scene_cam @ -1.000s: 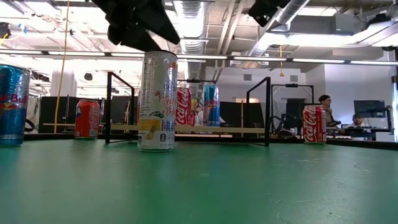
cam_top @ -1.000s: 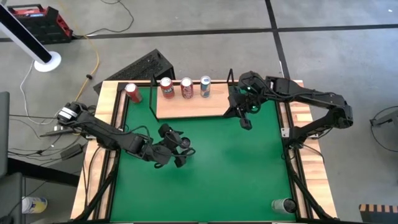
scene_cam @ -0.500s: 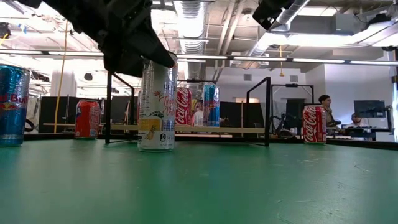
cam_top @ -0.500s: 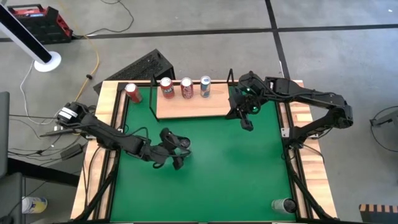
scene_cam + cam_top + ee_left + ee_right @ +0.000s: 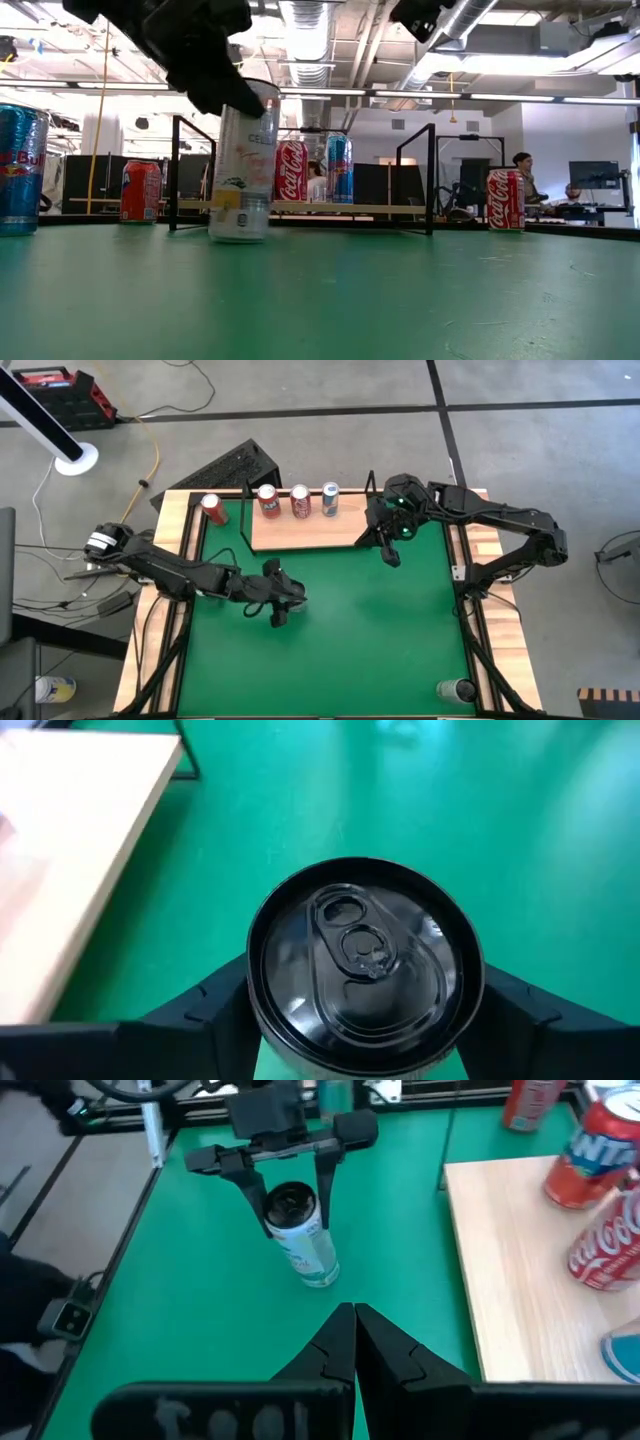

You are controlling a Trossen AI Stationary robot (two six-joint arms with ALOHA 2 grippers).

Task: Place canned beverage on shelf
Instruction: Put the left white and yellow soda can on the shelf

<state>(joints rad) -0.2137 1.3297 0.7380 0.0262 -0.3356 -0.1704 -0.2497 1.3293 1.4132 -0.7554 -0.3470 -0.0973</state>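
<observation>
White slim aluminium can [image 5: 241,165] sits tilted on the green table [image 5: 380,630], left gripper [image 5: 277,598] fingers clamping its upper sides. Light, smooth, probably dents easily, so grip mid-body. Right gripper [image 5: 354,1342] fingers pinched closed near the light-wood shelf [image 5: 305,530].

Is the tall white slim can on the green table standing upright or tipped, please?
Tipped: in the low view the tall white slim can leans, its top held between the left gripper fingers.

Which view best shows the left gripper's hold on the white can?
The right wrist view: the left gripper straddles the white can, which stands tilted. The left wrist view shows only its lid between the fingers, the low view a tilted can partly hidden, the high view little.
</observation>
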